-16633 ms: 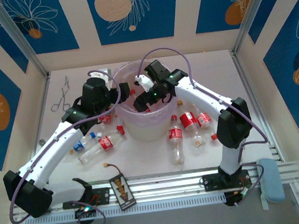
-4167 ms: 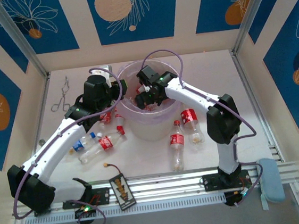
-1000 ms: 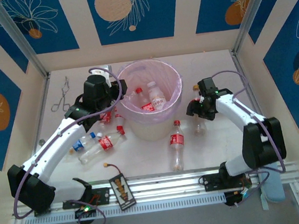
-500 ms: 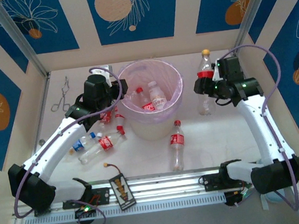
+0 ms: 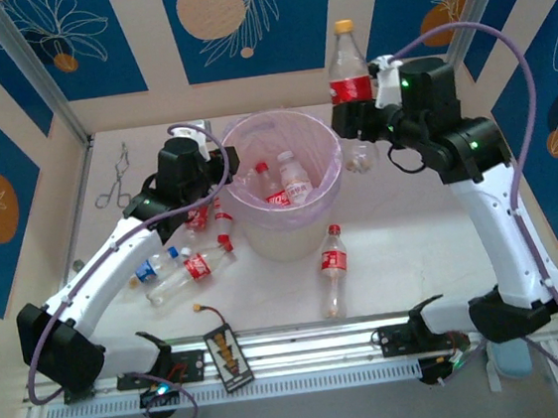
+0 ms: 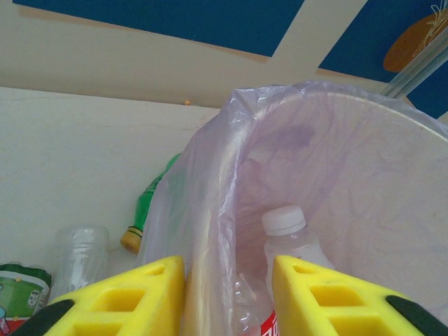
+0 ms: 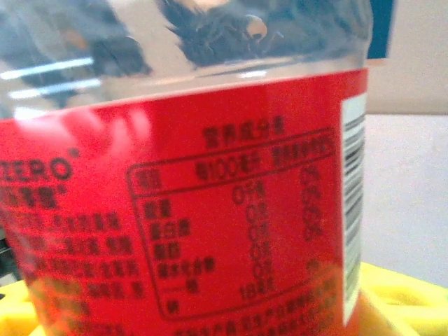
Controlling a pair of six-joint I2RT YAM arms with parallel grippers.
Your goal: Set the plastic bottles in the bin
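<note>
Beside the bin (image 5: 272,240), the right gripper (image 5: 353,119) had raised its pinched bottle (image 5: 348,67) for dropping; the left gripper (image 5: 217,166) was closing on the rim.

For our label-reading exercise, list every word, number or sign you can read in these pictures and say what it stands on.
"ZERO": red label of the held bottle.
"100": table printed on that label; the Chinese characters around it are blurred.
Barcode beside it: digits unreadable.
Yellow lightning sign: black card.
Labels of the other bottles: too small to read.
</note>
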